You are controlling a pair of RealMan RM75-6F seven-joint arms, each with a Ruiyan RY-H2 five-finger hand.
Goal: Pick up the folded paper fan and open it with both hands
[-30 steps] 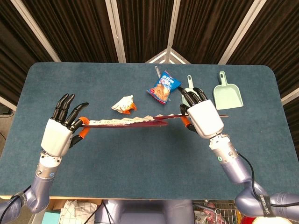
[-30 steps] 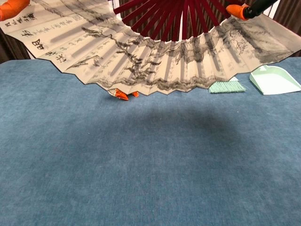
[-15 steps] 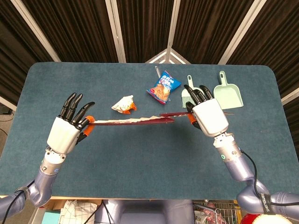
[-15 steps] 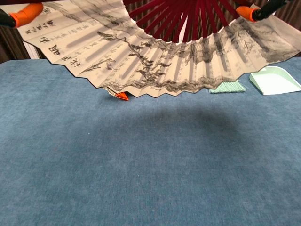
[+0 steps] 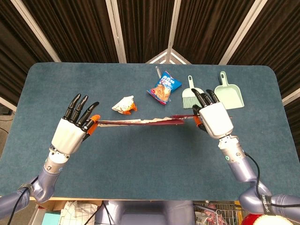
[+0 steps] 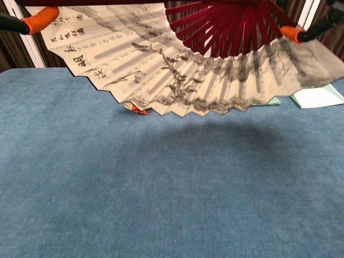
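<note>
The paper fan (image 5: 140, 122) is spread wide and held in the air above the table, seen edge-on in the head view. From the chest view its ink-painted paper (image 6: 177, 70) and dark red ribs fill the upper frame. My left hand (image 5: 72, 132) pinches the fan's left end between an orange-tipped thumb and a finger, the other fingers spread upward. My right hand (image 5: 213, 117) grips the right end. Orange fingertips (image 6: 40, 19) and parts of the black fingers show in the chest view.
On the blue table (image 5: 150, 159) lie a blue snack bag (image 5: 164, 88), a crumpled white-and-orange wrapper (image 5: 124, 105), a small green brush (image 5: 188, 95) and a green dustpan (image 5: 228, 95). The dustpan (image 6: 318, 97) shows partly behind the fan.
Both hands have shifted to the right with the open fan. In the chest view the fan has moved right and lower, now hiding the brush and part of the dustpan.
</note>
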